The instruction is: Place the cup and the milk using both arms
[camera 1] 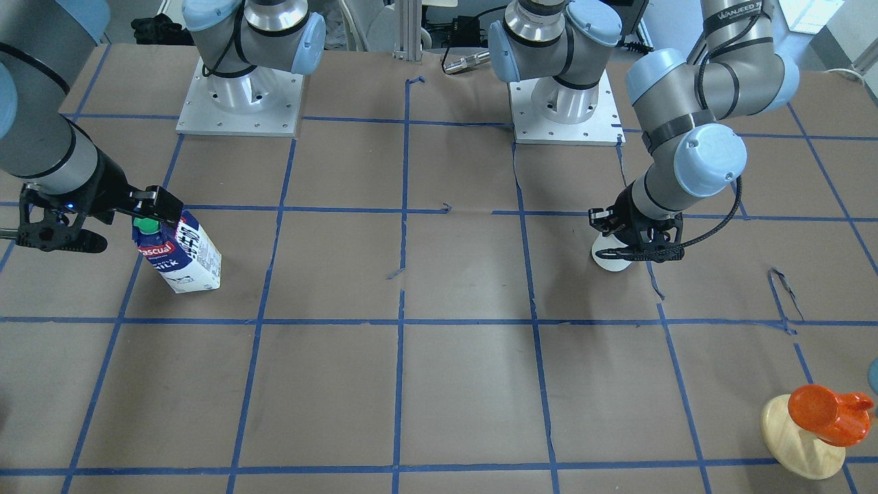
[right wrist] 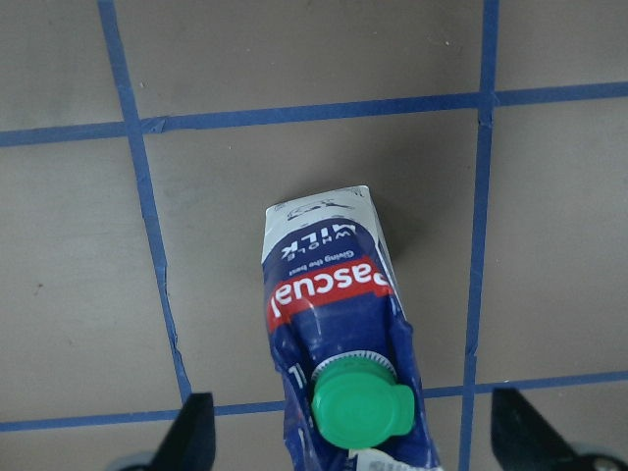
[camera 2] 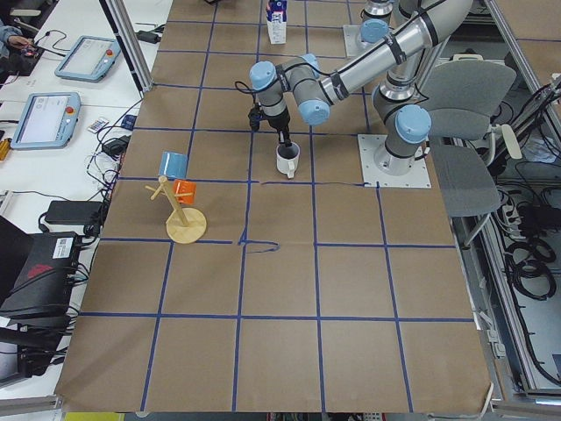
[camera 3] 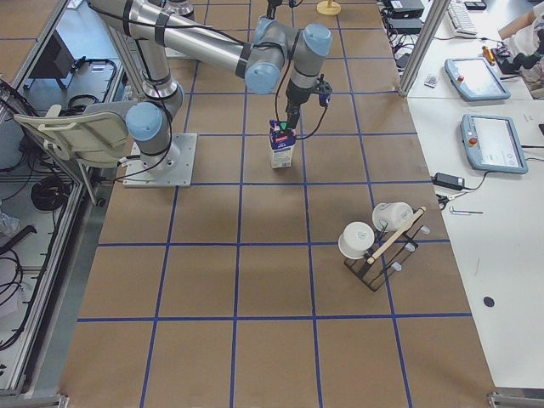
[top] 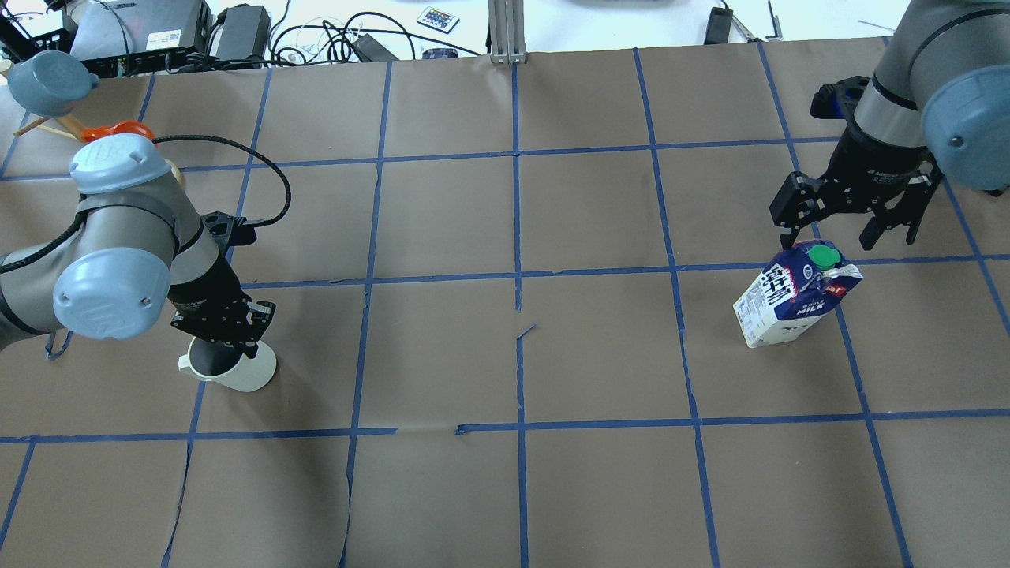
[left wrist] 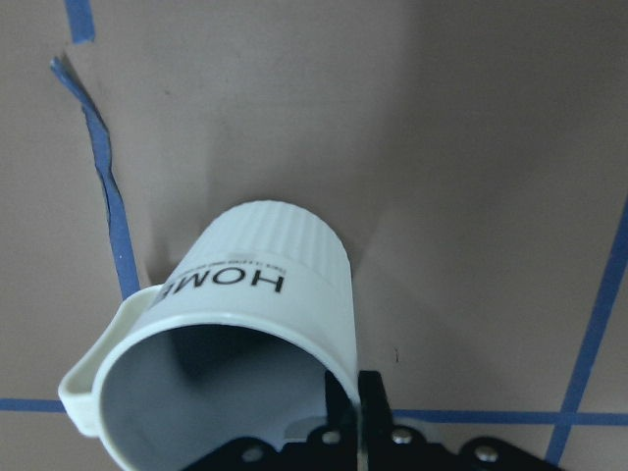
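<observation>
The white ribbed cup [top: 237,371] with "HOME" lettering [left wrist: 231,285] stands on the brown table at my left. My left gripper [top: 223,330] comes down on it from above and is shut on its rim wall, one finger inside and one fingertip [left wrist: 374,394] outside. The blue and white milk [top: 793,304] with its green cap [right wrist: 358,407] stands upright at my right. My right gripper [top: 848,229] hangs open just above and behind the carton, fingers wide apart and not touching it. In the front-facing view the cup [camera 1: 612,259] is on the right and the milk [camera 1: 182,254] on the left.
A wooden mug tree [camera 1: 799,439] with an orange cup [camera 1: 826,412] stands at the table's far left corner, with a blue cup [top: 47,79] on it. A rack with white cups [camera 3: 374,242] stands at the right end. The arm bases [camera 1: 240,103] sit at the rear.
</observation>
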